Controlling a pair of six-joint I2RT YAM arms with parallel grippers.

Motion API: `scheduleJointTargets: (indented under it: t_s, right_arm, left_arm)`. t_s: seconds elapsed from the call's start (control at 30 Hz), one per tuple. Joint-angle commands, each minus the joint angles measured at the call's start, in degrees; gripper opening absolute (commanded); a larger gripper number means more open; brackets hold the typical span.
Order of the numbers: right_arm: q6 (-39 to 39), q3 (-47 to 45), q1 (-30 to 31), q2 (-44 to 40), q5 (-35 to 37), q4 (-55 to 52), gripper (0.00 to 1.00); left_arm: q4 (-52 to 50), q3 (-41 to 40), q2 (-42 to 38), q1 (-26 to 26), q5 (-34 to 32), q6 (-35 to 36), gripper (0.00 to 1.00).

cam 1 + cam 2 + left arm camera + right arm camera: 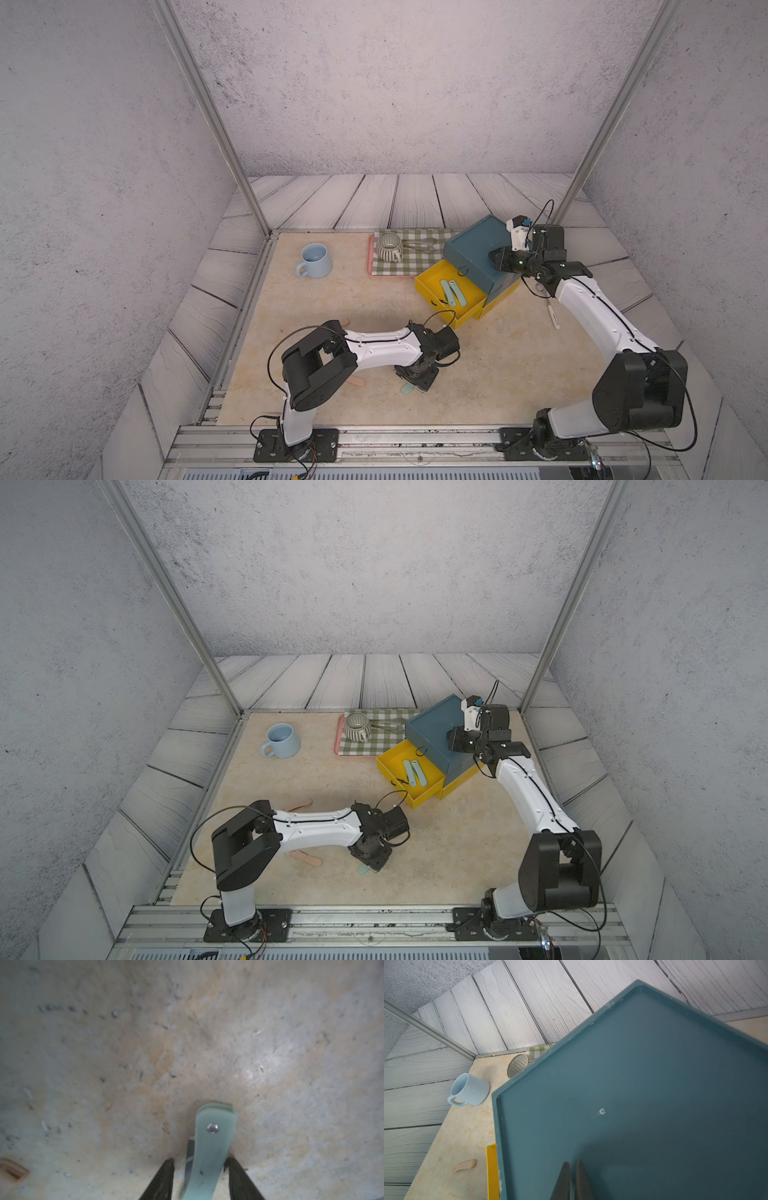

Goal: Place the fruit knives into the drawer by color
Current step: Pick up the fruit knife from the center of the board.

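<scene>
Pale teal flat folded fruit knife [209, 1142] lies on the beige stone-look bench [124, 1053] between the jaws of the left end effector [201, 1160], which stand near both edges; a grip I cannot confirm. Right end effector [574, 1178], closed and empty, presses the dark teal drawer chest [633, 1084], probably steadying it. Its open yellow drawer [424, 286] holds two matching knives [452, 292].

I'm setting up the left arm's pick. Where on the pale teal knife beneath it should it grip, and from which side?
Come from straight above and pinch the pale teal knife across its narrow width, behind the rivet. It appears to lie flat on the table, so only its long edges give opposing faces; the left end effector brackets them.
</scene>
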Motion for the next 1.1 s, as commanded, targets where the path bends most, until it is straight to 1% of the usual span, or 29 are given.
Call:
scheduleJointTargets:
  t_s: [0.0, 0.1, 0.17, 0.23, 0.67, 1.07]
  right_arm:
    - [0.13, -6.87, 0.2, 5.89, 4.84, -23.17, 0.1]
    - [0.1, -6.87, 0.17, 5.84, 4.84, -23.13, 0.1]
    - [0.12, -6.87, 0.15, 5.9, 4.93, -23.16, 0.1]
    - [0.14, -6.87, 0.21, 5.96, 4.92, -23.16, 0.11]
    - [0.23, -6.79, 0.17, 6.33, 4.47, -22.78, 0.11]
    - [0.39, -6.79, 0.19, 6.12, 4.58, -22.91, 0.11]
  left_arm:
    - [-0.17, -0.87, 3.14, 0.16, -0.4, 0.35, 0.26]
    - [0.41, -1.37, 3.55, 0.17, -0.05, 0.37, 0.11]
    - [0.57, -1.73, 3.6, 0.17, 0.23, 0.2, 0.04]
    - [0.62, -2.16, 3.3, 0.18, 0.32, 0.09, 0.0]
    - [-2.31, -1.86, 0.37, 0.68, -2.13, -0.6, 0.0]
    - [-1.91, -2.13, 2.13, 3.67, -2.93, 0.68, 0.0]
